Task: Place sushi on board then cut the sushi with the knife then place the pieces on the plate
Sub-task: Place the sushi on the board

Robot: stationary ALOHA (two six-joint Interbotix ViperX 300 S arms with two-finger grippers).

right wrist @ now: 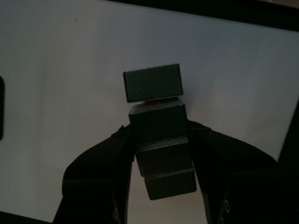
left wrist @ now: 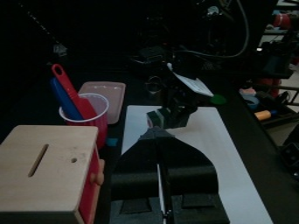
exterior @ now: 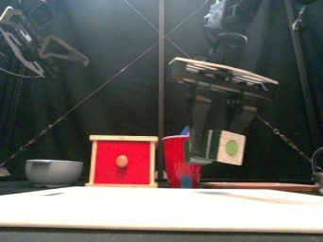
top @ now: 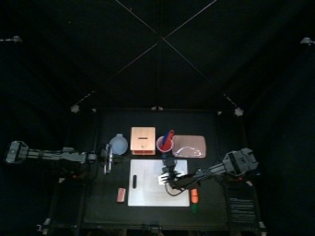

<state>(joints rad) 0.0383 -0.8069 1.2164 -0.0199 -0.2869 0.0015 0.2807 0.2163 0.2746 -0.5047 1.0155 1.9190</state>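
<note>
my right hand [exterior: 217, 132] clamped on sushi roll [right wrist: 155, 83], roll held off the counter | white board [right wrist: 59, 79] directly under the hand | red cup [exterior: 180, 161] with knives behind it | pink plate [left wrist: 107, 87] further back | my left hand [left wrist: 158, 140] closed, well off to the side by the bowl [exterior: 53, 171]

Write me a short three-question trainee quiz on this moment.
1. True or false: the sushi roll lies flat on the white board.
2. The right end effector is: A open and empty, B shut on the sushi roll, C gripping a knife.
3. Fill in: the toy knives stand in a red ___.
Key: 1 false, it is held above the board; 2 B; 3 cup.
</note>
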